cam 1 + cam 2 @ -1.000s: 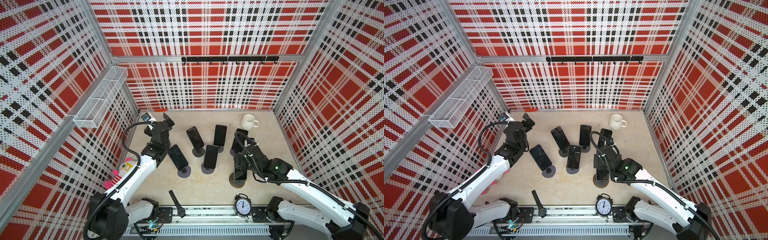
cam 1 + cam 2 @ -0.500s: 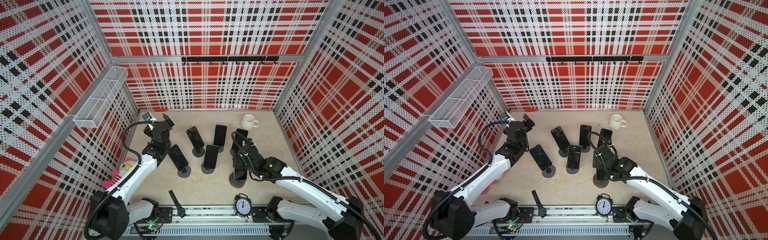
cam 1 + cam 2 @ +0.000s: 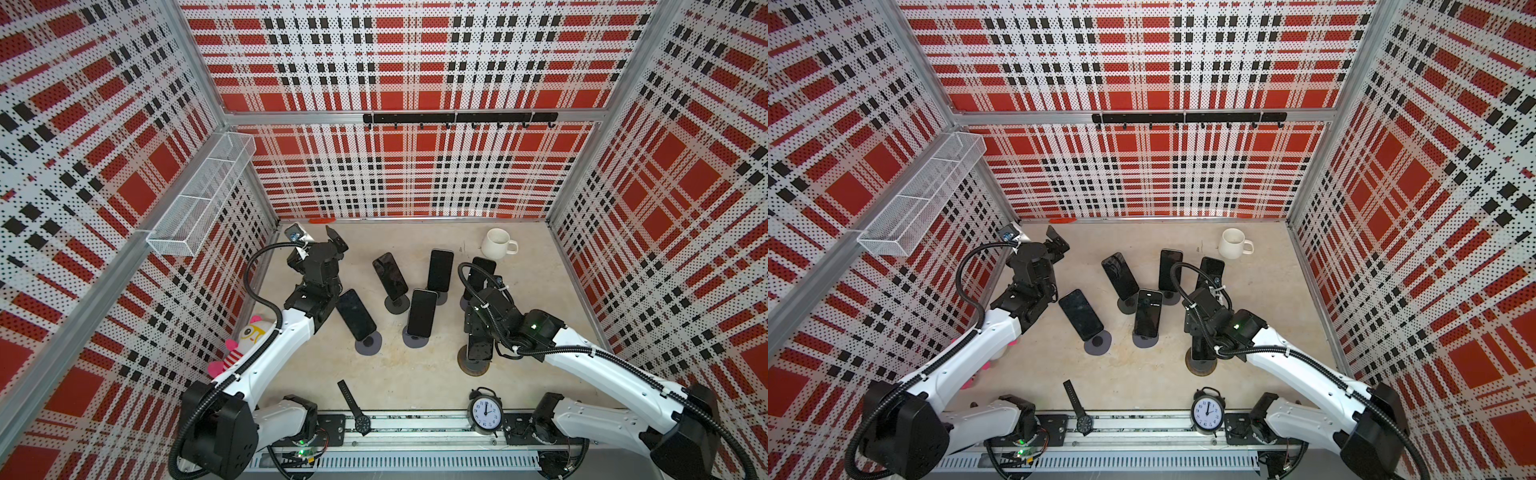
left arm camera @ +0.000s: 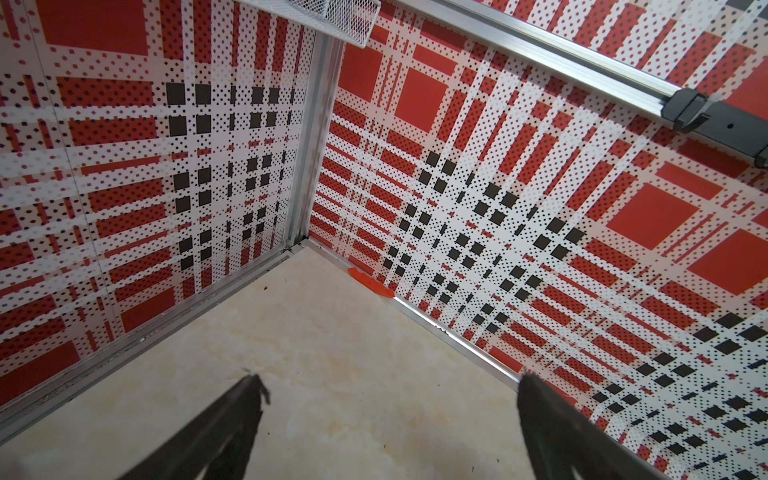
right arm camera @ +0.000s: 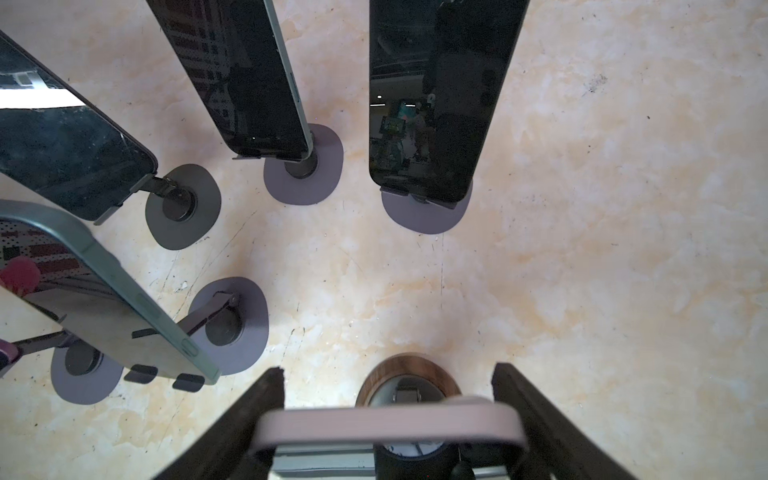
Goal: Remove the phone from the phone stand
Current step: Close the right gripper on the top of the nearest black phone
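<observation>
The phone [image 5: 386,424], with a pale pink edge, stands on a phone stand [image 5: 409,361] that has a wood-rimmed round base. My right gripper [image 5: 388,370] reaches down over it, and its two dark fingers press against the phone's two side edges. In both top views the arm covers the upper part of this phone [image 3: 480,351] [image 3: 1202,353], while its stand [image 3: 473,368] [image 3: 1200,368] sits at the front right of the group. My left gripper [image 3: 334,240] [image 4: 389,379] is open and empty, near the back left corner and pointing at the walls.
Several other dark phones on grey-based stands [image 3: 422,318] [image 5: 428,104] crowd the middle, just left of and behind my right gripper. A white mug [image 3: 496,243] is at the back right. An alarm clock [image 3: 484,411], a wristwatch [image 3: 353,405] and a plush toy [image 3: 249,336] sit along the front and left.
My right gripper's jaws have narrowed onto the sides of the phone and the right arm has shifted slightly. The left arm has stayed put.
</observation>
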You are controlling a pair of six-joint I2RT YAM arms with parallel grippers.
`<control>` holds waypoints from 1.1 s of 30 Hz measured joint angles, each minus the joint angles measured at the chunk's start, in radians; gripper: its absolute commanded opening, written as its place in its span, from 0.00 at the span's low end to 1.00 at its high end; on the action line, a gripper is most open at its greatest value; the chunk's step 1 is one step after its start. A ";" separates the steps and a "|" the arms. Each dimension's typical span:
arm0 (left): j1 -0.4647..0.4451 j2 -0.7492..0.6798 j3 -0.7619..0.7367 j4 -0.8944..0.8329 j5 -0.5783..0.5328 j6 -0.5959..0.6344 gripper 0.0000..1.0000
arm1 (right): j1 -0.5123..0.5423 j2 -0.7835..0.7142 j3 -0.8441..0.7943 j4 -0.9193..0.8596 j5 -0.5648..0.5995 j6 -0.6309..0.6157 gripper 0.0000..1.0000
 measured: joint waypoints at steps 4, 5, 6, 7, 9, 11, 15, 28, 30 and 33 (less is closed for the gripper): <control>0.000 0.000 -0.001 0.002 0.000 0.000 0.98 | 0.001 0.002 0.028 -0.019 0.000 0.005 0.91; 0.000 0.000 -0.001 0.002 0.000 0.000 0.98 | 0.001 0.002 0.040 -0.026 0.000 0.006 0.91; 0.000 0.000 -0.001 0.003 0.000 0.000 0.98 | 0.001 0.003 0.051 -0.033 0.001 0.006 0.90; 0.000 0.000 -0.001 0.003 0.000 0.001 0.98 | 0.001 0.003 0.065 -0.042 0.001 0.008 0.90; 0.000 -0.001 -0.001 0.003 0.000 0.001 0.98 | 0.001 0.003 0.086 -0.056 0.001 0.012 0.88; 0.000 -0.003 -0.001 0.003 0.000 0.002 0.98 | 0.001 0.003 0.100 -0.072 0.001 0.017 0.85; 0.000 -0.006 -0.006 0.008 0.000 0.004 0.98 | 0.001 0.003 0.101 -0.099 0.003 0.023 0.84; 0.000 -0.017 -0.023 0.011 0.002 0.004 0.98 | 0.002 0.003 0.087 -0.110 -0.020 0.029 0.77; 0.000 -0.021 -0.026 0.012 0.003 0.004 0.98 | 0.002 0.003 0.087 -0.110 -0.019 0.029 0.77; 0.000 -0.027 -0.034 0.012 0.004 0.004 0.98 | 0.002 0.008 0.087 -0.109 -0.017 0.029 0.81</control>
